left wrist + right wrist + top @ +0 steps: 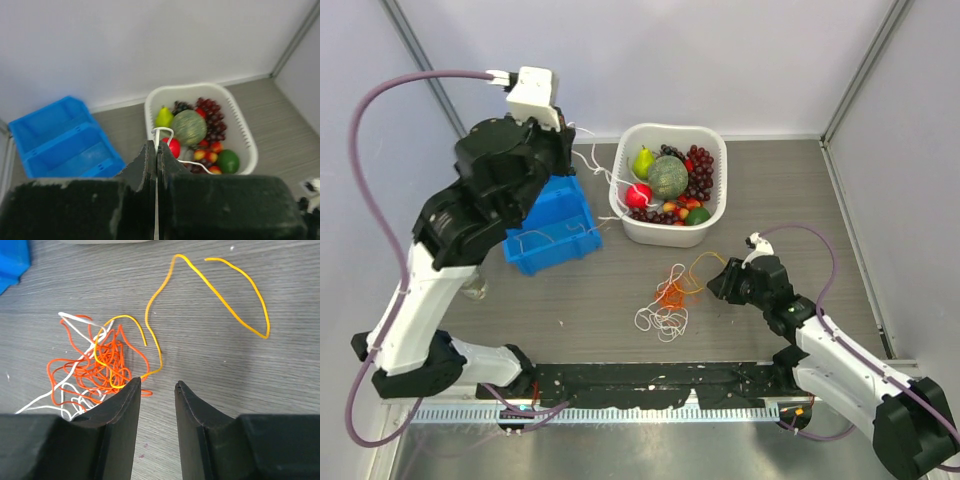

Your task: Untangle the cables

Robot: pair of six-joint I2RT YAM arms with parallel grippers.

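Cables [669, 300] in loose tangle on worktop [790, 200], about mid-width, between basket [660, 236] and near edge, close to basket but not touching it. Tangle make-up, per right wrist view: orange-red cable [100, 367] in dense overlapping loops; white loops [60, 397] under and beside that mass; yellow cable [220, 292] with one end looped over the orange-red mass, remainder spread in open curves across bare worktop. Right jaws released, nothing between them, low over worktop at edge of tangle; one fingertip [127, 400] just beside yellow and orange-red strands, contact not determinable. Left jaws clenched, high above worktop over bin [565, 210], aimed toward basket. White cable [162, 129] pinched between left jaws: thin line visible in the seam, small loop at the tips, then a run onward across fruit [189, 127] in basket. In top view, white cable in slack curves between left jaws and basket rim; further white strands lying inside bin, link to held cable not determinable. Bin blue, open-topped, divided into two compartments, left of basket and apart from it. Basket white, slotted walls, filled with fruit: pear, melon, grapes, red and green pieces. Tangle well apart from bin.
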